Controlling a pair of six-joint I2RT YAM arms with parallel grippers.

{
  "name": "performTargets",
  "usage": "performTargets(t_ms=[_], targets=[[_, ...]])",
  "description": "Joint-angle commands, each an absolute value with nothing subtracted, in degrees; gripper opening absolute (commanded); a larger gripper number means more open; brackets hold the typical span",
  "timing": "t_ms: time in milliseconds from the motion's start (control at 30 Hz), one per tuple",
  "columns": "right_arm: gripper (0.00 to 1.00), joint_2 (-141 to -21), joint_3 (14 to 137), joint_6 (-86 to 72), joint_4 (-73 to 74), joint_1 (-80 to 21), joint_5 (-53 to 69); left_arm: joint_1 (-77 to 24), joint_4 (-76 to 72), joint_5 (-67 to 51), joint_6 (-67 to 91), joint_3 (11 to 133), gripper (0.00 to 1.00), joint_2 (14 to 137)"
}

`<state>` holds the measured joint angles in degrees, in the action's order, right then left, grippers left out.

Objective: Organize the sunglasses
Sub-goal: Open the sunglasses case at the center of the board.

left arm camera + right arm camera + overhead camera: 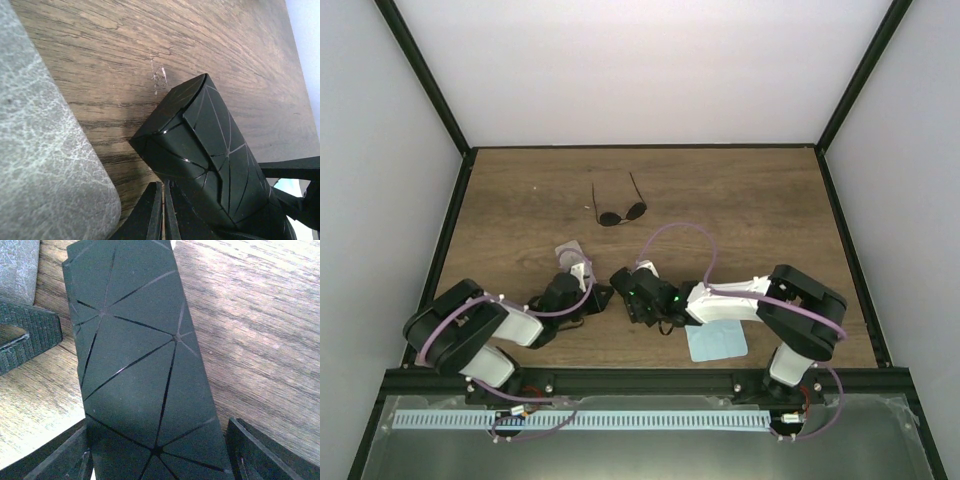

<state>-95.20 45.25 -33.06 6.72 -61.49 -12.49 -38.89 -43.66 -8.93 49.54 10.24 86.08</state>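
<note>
One pair of sunglasses (618,212) with round dark lenses lies open on the wooden table, far from both arms. No second pair shows. A black faceted case (623,281) lies between the grippers and fills the right wrist view (145,370). It also shows in the left wrist view (210,155). My right gripper (632,290) (160,455) is open and straddles the case. Its left finger is against the case, and a gap shows at the right finger (260,455). My left gripper (592,293) (164,212) is shut and empty, its tips just beside the case's end.
A grey marbled case (570,250) lies just beyond my left gripper and looms at the left of the left wrist view (45,150). A light blue cloth (716,341) lies under my right arm near the front edge. Black frame rails border the table.
</note>
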Motion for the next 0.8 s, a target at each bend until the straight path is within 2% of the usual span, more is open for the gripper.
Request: performTargets(t_ms=[0, 300, 767], targets=[[0.72, -94.26, 46.45, -33.45, 7.71, -61.87, -13.34, -38.56, -45.37, -9.44, 49.79, 10.99, 0.04, 84.58], [0.72, -92.62, 45.36, -33.40, 6.47, -61.87, -11.82, -38.51, -40.06, -7.72, 48.69, 11.29, 0.04, 78.31], [0.70, -90.80, 43.66, -33.14, 5.05, -61.88, -9.76, -38.47, -44.89, -9.46, 49.70, 12.84, 0.04, 85.55]])
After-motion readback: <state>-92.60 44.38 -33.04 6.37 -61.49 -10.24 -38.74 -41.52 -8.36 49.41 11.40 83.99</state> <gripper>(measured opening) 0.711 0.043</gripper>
